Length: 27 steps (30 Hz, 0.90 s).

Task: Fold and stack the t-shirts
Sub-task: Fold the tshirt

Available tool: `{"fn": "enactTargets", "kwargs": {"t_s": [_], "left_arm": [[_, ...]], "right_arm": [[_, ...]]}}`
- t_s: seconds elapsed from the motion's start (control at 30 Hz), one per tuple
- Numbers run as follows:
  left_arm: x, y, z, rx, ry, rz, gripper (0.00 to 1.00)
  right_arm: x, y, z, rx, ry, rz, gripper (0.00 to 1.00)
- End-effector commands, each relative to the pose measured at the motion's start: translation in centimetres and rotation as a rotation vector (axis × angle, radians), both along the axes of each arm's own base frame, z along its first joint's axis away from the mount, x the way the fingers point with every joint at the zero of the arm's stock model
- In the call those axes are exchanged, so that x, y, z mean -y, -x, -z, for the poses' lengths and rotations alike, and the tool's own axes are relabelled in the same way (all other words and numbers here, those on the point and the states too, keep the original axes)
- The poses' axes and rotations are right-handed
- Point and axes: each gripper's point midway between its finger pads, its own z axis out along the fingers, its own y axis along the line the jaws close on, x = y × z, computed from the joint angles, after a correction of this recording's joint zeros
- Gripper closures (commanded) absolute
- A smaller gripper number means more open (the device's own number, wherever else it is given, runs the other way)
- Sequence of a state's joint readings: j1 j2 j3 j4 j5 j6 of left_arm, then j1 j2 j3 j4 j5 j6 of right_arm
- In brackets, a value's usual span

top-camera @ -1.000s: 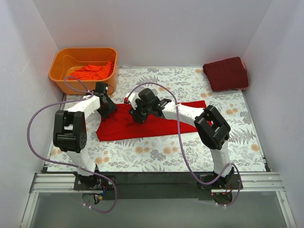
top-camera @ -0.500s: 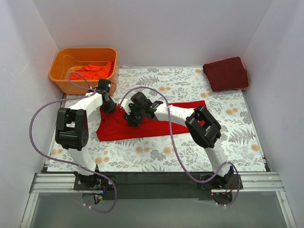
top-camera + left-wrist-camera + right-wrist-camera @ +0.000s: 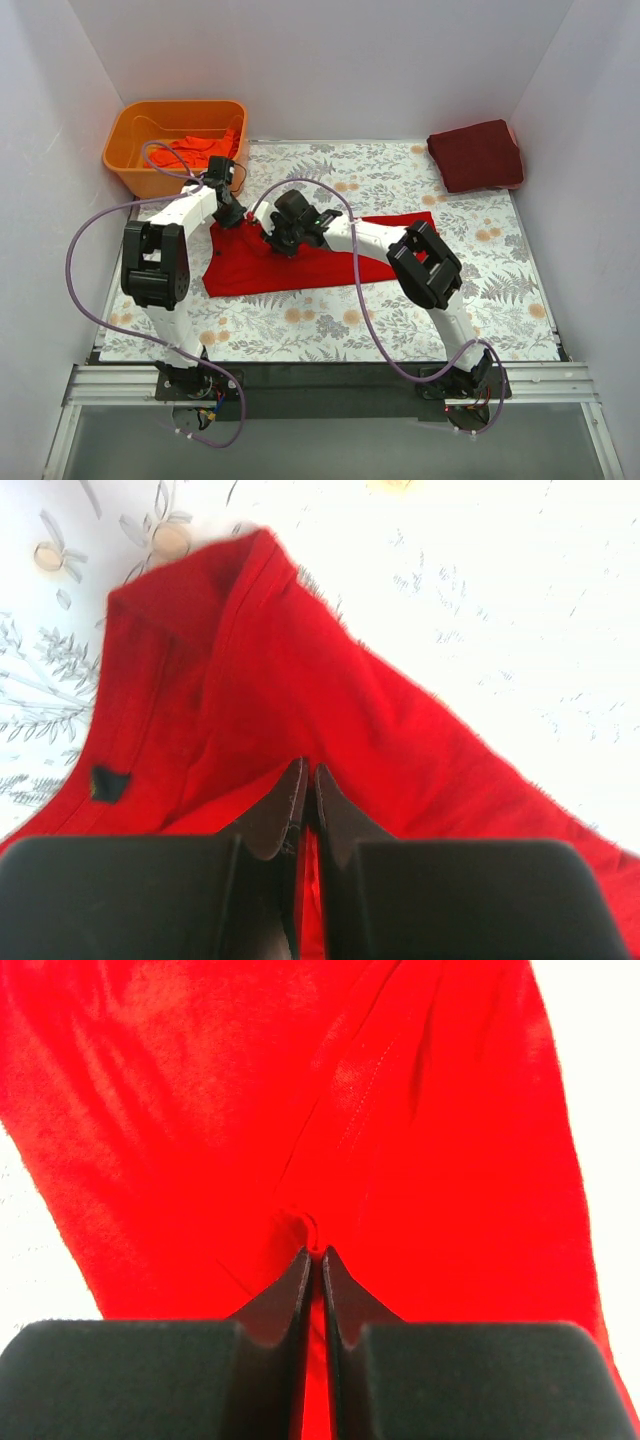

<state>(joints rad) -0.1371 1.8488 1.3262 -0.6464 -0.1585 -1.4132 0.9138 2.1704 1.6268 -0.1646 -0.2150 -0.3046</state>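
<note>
Here, the left end effector (image 3: pixel 305 780) and right end effector (image 3: pixel 312 1258) each pinch the soft, creased red t-shirt (image 3: pixel 250 270).

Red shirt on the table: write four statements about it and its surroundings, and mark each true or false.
1. The bright red shirt lies on the table. True.
2. The left tool hangs open above it. False: it is shut on the shirt's cloth.
3. The right tool pinches red cloth. True.
4. The maroon shirt sits in the orange tub. False: it lies folded at the table's far right corner.
</note>
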Motion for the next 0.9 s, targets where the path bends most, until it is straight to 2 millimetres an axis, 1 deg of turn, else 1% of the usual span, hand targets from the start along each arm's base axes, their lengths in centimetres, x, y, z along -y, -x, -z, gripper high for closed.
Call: {"fn": "enactTargets", "kwargs": {"t_s": [0.0,0.03,0.07,0.1,0.13,0.2,0.37,0.4,0.47,0.53,0.57,0.6,0.67,0.7,0.73,0.8,0.83,0.87], "left_arm": [[-0.3,-1.5,-0.9,0.028,-0.028,-0.006,1.00],[-0.3,-1.9,-1.1,0.036,-0.029,-0.007,1.00],[-0.3,-2.1,-0.7,0.026,-0.035,-0.009,1.00],[-0.4,-2.1,-0.4,0.018,-0.038,-0.008,1.00],[-0.4,-2.5,-0.6,0.020,-0.041,-0.013,1.00],[-0.5,-2.5,0.0,0.005,-0.050,-0.019,1.00],[-0.8,-2.7,0.1,0.009,-0.058,-0.045,1.00],[-0.8,-2.9,-0.1,0.021,-0.056,-0.047,0.99],[-0.7,-2.9,-0.3,0.033,-0.056,-0.049,0.98],[-0.5,-3.1,-0.8,0.056,-0.049,-0.045,0.91],[-0.4,-3.1,-0.9,0.061,-0.048,-0.042,0.86],[-0.4,-3.0,-0.9,0.062,-0.046,-0.041,0.77],[-0.2,-3.1,-1.6,0.083,-0.042,-0.038,0.67],[-0.1,-3.0,-1.7,0.088,-0.040,-0.040,0.60],[-0.1,-3.0,-1.9,0.096,-0.039,-0.040,0.57],[-0.1,-3.0,-2.7,0.115,-0.035,-0.042,0.49],[0.0,-3.0,-3.1,0.121,-0.031,-0.039,0.43],[0.1,-3.0,-3.4,0.128,-0.025,-0.037,0.41]], "right_arm": [[0.6,-3.2,-1.3,0.007,-0.068,0.102,0.88],[0.7,-3.4,-1.3,-0.007,-0.078,0.111,0.88],[1.0,-3.6,-1.1,-0.024,-0.082,0.127,0.88],[1.5,-4.3,-1.0,-0.046,-0.094,0.157,0.88],[1.6,-4.3,-0.7,-0.071,-0.102,0.157,0.88],[2.1,-4.8,-0.4,-0.104,-0.114,0.185,0.88],[2.8,-5.0,0.9,-0.186,-0.130,0.212,0.84],[3.2,-5.0,1.3,-0.201,-0.126,0.223,0.83],[3.2,-4.9,1.7,-0.229,-0.134,0.238,0.81],[3.5,-5.1,1.7,-0.240,-0.138,0.262,0.78],[3.5,-5.2,1.5,-0.237,-0.143,0.264,0.73],[3.6,-5.4,1.3,-0.234,-0.146,0.270,0.70],[3.8,-5.6,0.7,-0.220,-0.149,0.290,0.63],[3.9,-5.7,0.4,-0.214,-0.151,0.294,0.61],[4.1,-6.0,-0.1,-0.201,-0.153,0.312,0.60],[4.5,-6.3,-0.6,-0.180,-0.151,0.332,0.59],[4.8,-6.8,-1.5,-0.169,-0.161,0.379,0.59],[5.2,-7.0,-1.6,-0.162,-0.158,0.406,0.57]]}}
